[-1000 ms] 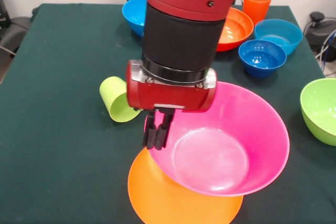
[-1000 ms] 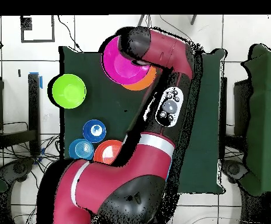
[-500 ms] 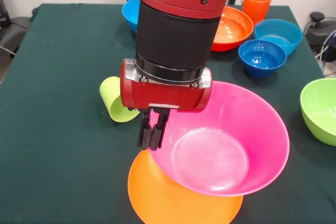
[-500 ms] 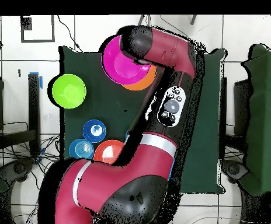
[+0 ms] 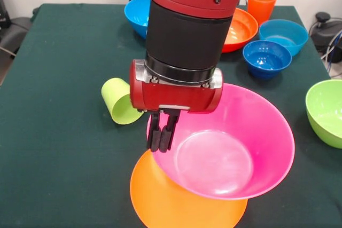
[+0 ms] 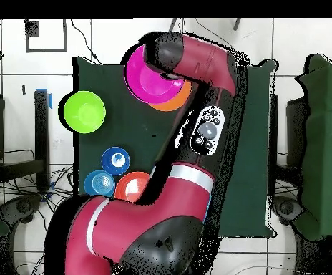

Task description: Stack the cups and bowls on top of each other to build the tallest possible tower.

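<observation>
A large pink bowl point(image 5: 235, 148) point(image 6: 147, 75) sits upright and tilted on an upside-down light-orange bowl point(image 5: 176, 204) point(image 6: 179, 100) at the table's near edge. My gripper point(image 5: 161, 140) hangs at the pink bowl's left rim with its fingers pressed together; whether they touch the rim is unclear. In the overhead view the arm hides it. A lime-green cup point(image 5: 120, 102) lies on its side just left of the gripper. An orange cup point(image 5: 262, 4) stands upright at the back right.
A blue bowl point(image 5: 138, 12) and a red-orange bowl point(image 5: 240, 28) point(image 6: 131, 187) sit behind the arm. Two more blue bowls point(image 5: 283, 34) point(image 5: 266, 57) stand at the right. A lime-green bowl point(image 5: 327, 111) point(image 6: 84, 112) sits at the right edge.
The gripper shifted left and slightly up half a second ago, then came back right to the pink bowl's rim. The pink bowl and everything else stayed put.
</observation>
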You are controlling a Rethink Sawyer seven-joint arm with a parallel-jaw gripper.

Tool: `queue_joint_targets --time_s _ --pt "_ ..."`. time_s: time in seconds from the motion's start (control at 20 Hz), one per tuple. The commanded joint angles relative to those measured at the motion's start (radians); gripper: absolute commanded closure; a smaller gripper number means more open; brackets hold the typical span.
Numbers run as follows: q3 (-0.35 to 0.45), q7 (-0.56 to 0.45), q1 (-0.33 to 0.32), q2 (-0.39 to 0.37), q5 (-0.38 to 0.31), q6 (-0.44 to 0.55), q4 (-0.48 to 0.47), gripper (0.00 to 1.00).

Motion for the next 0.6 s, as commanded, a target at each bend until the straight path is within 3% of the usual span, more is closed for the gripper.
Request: queue_joint_targets --time_s 0.05,0.6 --pt "0.147 0.06 0.031 -0.051 -0.056 -0.016 0.143 1.0" --pt "0.193 0.08 0.048 -0.053 -0.038 -0.032 0.183 1.0"
